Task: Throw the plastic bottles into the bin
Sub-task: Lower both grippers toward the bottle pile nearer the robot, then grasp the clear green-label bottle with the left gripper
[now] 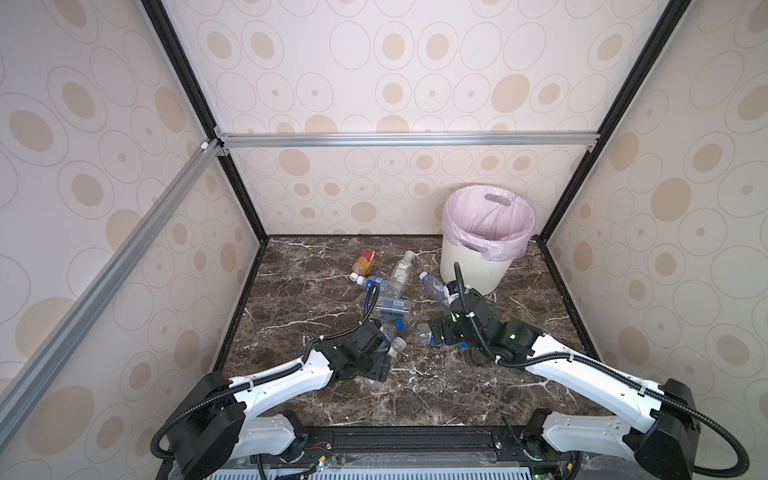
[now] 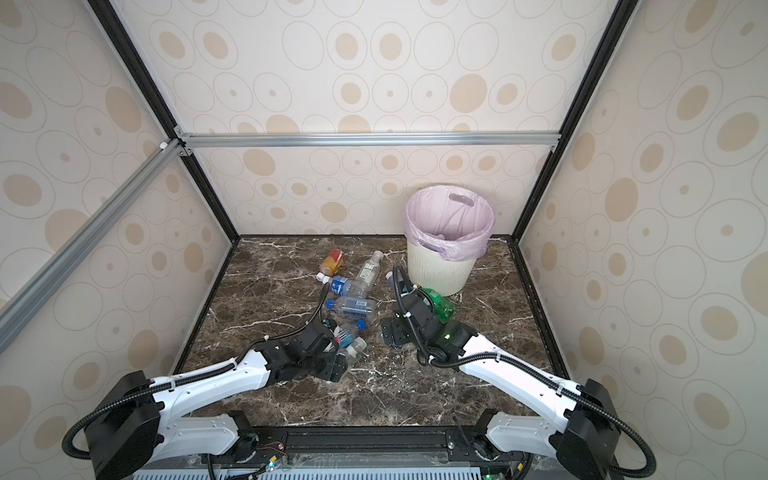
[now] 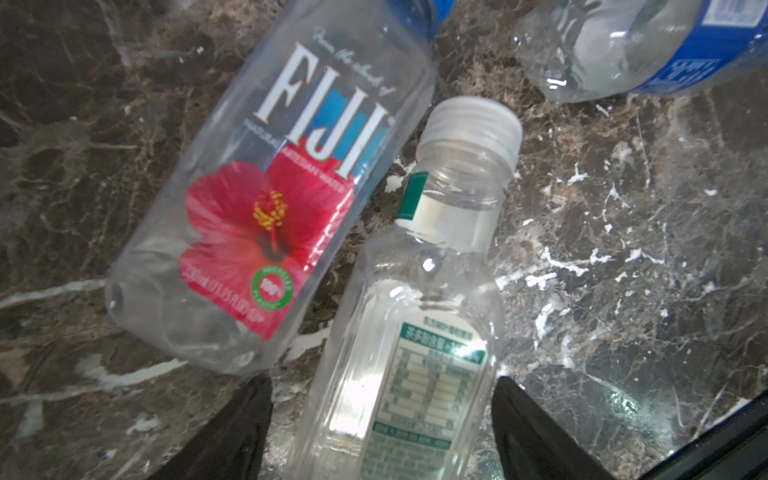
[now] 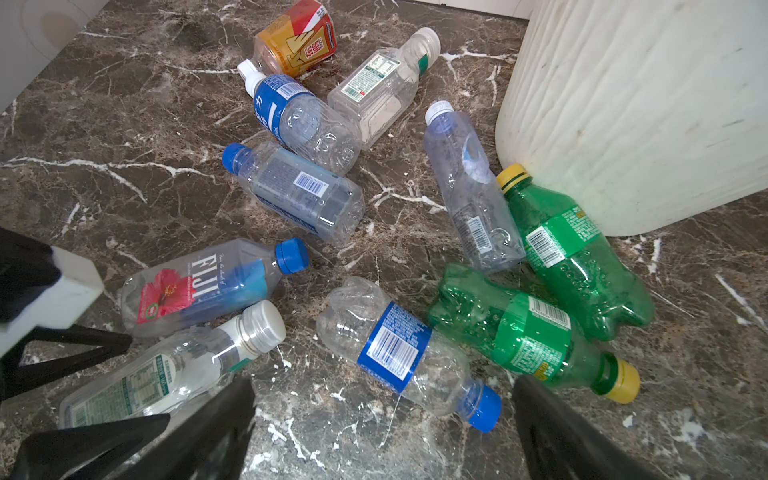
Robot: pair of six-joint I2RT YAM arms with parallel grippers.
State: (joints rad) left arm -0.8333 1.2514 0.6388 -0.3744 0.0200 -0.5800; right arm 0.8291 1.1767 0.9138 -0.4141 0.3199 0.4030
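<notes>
Left claw (image 3: 382,388) straddled the white-capped bottle (image 3: 419,316) on the bench (image 3: 623,249), jaws part-open, nothing gripped; bottle's long axis crossed the closing line. Right claw (image 4: 382,382) wide open, empty, farther.

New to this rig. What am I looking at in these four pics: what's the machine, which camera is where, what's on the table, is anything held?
Two white-and-black robot arms sit at the near edge of a marble-look table. Both top views look down from overhead; the other two come from a camera on each wrist. About ten plastic bottles lie on their sides near a cream bin with a pink liner. The left tool straddles a clear white-capped bottle, jaws apparently not clamped yet, beside a Fiji bottle. The right tool hangs open over a blue-labelled bottle, holding nothing.
</notes>
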